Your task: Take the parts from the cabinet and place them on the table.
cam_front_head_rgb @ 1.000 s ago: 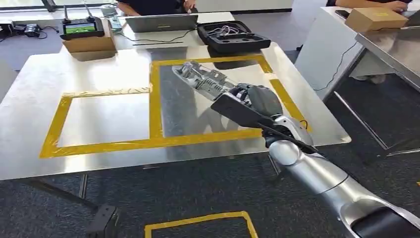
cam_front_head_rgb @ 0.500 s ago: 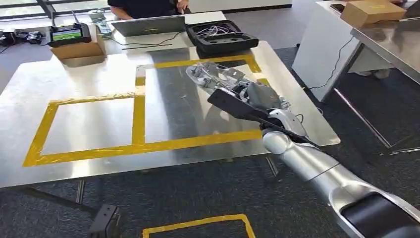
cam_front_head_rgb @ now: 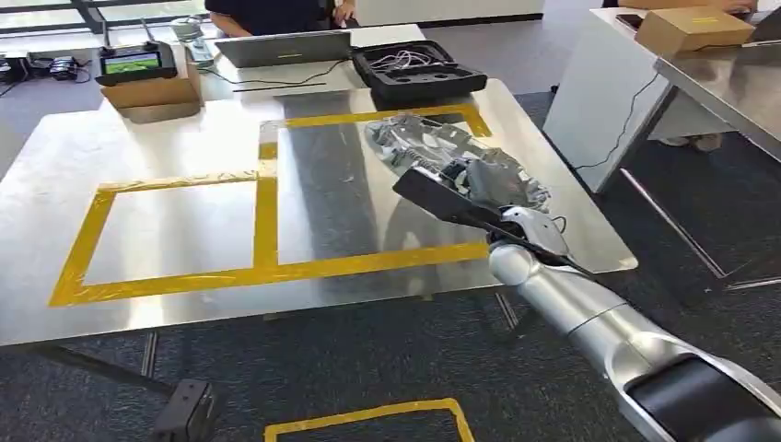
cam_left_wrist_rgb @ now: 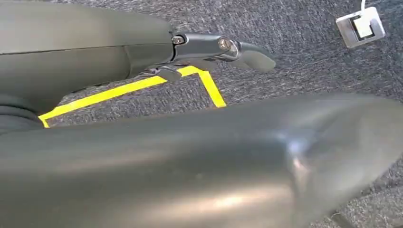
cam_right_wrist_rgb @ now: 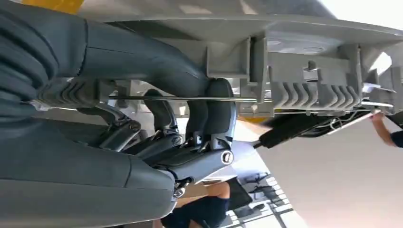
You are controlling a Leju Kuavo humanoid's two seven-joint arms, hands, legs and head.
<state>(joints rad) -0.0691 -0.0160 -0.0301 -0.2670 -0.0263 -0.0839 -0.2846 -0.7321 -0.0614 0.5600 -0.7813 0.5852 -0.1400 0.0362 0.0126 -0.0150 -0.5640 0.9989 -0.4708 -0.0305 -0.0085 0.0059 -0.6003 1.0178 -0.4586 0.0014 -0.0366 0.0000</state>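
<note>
A silver-grey ribbed metal part (cam_front_head_rgb: 416,140) hangs low over the right yellow-taped square (cam_front_head_rgb: 368,260) of the steel table (cam_front_head_rgb: 184,226). My right hand (cam_front_head_rgb: 488,182) grips its near end, with the arm reaching in from the lower right. In the right wrist view the dark fingers (cam_right_wrist_rgb: 214,111) curl around the part (cam_right_wrist_rgb: 309,71), which shows fins and brackets. Whether the part touches the tabletop I cannot tell. My left hand (cam_left_wrist_rgb: 223,47) hangs above grey carpet, fingers stretched out and holding nothing.
Beyond the table stand a laptop (cam_front_head_rgb: 281,46), an open black case (cam_front_head_rgb: 419,66) and a cardboard box (cam_front_head_rgb: 147,90) carrying a controller, with a person (cam_front_head_rgb: 267,11) behind them. A second steel table (cam_front_head_rgb: 728,87) stands at right. Yellow tape (cam_front_head_rgb: 368,412) marks the floor.
My right hand has carried the part to the right, toward the far right corner of the taped square. The whole picture has also swayed a little.
</note>
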